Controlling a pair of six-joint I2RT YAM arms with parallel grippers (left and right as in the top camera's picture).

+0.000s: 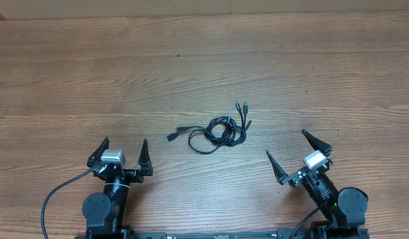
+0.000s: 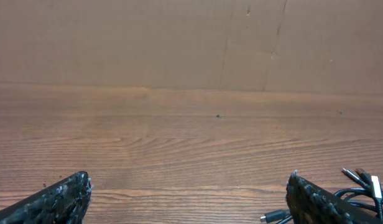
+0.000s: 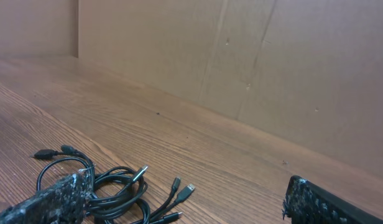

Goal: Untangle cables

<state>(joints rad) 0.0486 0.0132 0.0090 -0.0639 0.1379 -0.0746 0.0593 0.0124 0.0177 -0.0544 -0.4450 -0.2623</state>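
The cables (image 1: 218,131) lie in one loose knot on the wood-grain worktop (image 1: 204,60), a little right of its centre and between the two arms, nearer the robot's side than the far edge. The cords are thin and black, coiled over each other in overlapping loops. Two plug ends trail out to the left of the knot, and a few more plug ends (image 1: 242,107) fan out from its upper right, away from the robot. The left claw (image 1: 125,141) sits low on the left, fingers spread wide and released, holding nothing, well apart from the knot. The right claw (image 1: 285,142) sits on the right, turned at an angle toward the knot, also spread wide and empty, near the cables but not touching them. In the left wrist view the left claw (image 2: 190,180) faces bare wood, with the cables (image 2: 359,193) showing just past its right finger (image 2: 316,202). In the right wrist view the right claw (image 3: 186,183) has the cables (image 3: 117,186) lying just beside its left finger (image 3: 55,199), partly behind it, the plugs pointing into the gap.
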